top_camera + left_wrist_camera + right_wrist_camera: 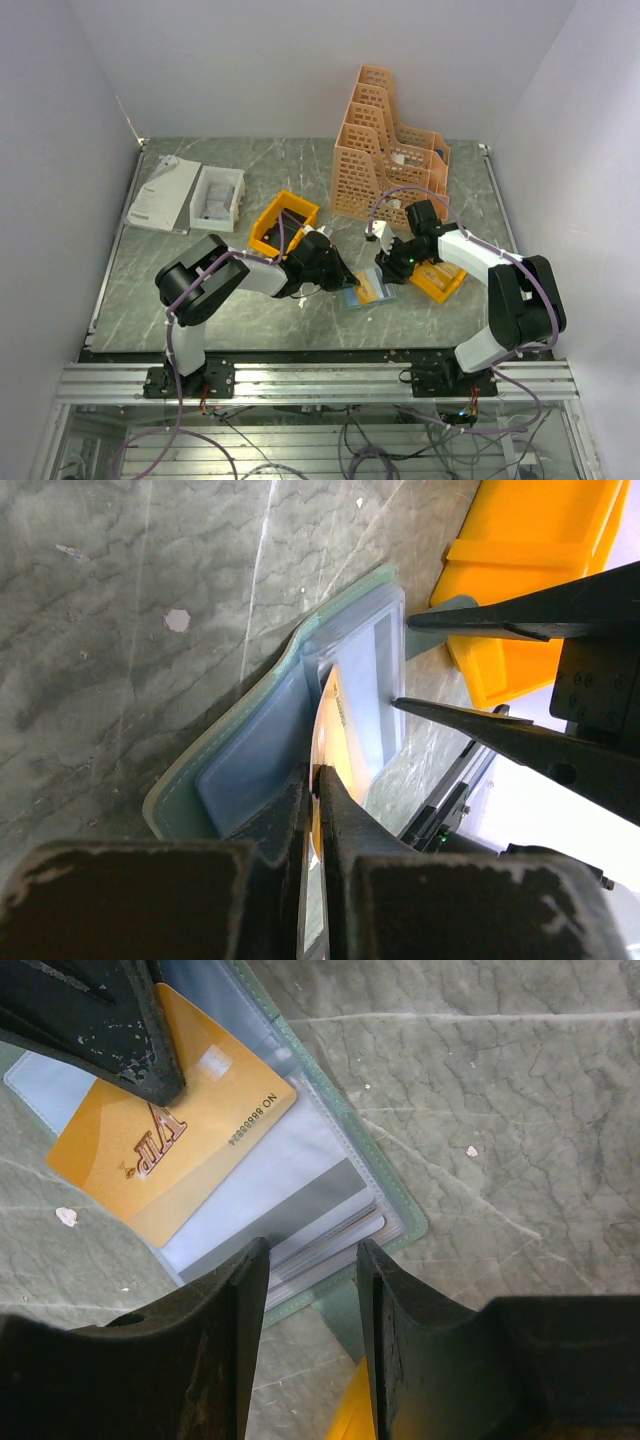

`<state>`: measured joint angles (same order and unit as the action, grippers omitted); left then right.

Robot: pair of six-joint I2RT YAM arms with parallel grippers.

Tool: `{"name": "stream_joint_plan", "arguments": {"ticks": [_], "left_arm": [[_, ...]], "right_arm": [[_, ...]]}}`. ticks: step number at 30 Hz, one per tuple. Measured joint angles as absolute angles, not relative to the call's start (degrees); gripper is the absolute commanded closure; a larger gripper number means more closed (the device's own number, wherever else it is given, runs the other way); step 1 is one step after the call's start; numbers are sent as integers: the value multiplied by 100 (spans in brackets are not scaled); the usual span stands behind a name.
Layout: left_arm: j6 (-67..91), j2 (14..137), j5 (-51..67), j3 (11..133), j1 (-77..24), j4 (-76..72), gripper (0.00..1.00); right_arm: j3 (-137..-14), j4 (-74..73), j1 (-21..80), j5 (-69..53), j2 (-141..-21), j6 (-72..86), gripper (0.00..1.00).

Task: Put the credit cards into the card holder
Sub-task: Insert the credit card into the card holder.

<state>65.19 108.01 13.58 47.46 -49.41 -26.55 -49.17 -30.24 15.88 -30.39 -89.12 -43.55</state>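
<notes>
The card holder lies open on the table between the two arms, grey-green with clear sleeves. An orange credit card printed "VIP" slants across its top sleeve. My left gripper is shut on that card's near edge, and the card stands on edge between the pads. In the right wrist view the left fingers cover the card's upper corner. My right gripper is open at the holder's far edge, its fingers straddling the sleeve stack without pinching it. No other cards show inside the sleeves.
One yellow bin sits behind the left gripper and another sits under the right arm, close to the holder. An orange file rack stands at the back. A white box and papers lie at the back left.
</notes>
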Motion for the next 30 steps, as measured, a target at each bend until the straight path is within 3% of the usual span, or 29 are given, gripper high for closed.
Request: {"name": "stream_joint_plan", "arguments": {"ticks": [24, 26, 29, 30], "left_arm": [[6504, 11137, 1374, 5223, -4995, -2373, 80], [6501, 11170, 1376, 5247, -4995, -2375, 80], [6495, 11192, 1378, 5280, -4998, -2373, 79], [6493, 11198, 1378, 5286, -4998, -2375, 79]], "right_arm": [[-4917, -3081, 1621, -3070, -8569, -4383, 58], [-4917, -3127, 1621, -3242, -8337, -4510, 65], [-4908, -3334, 1634, -3833, -7894, -5105, 100], [-4895, -3428, 1651, -4038, -7789, -5371, 100]]}}
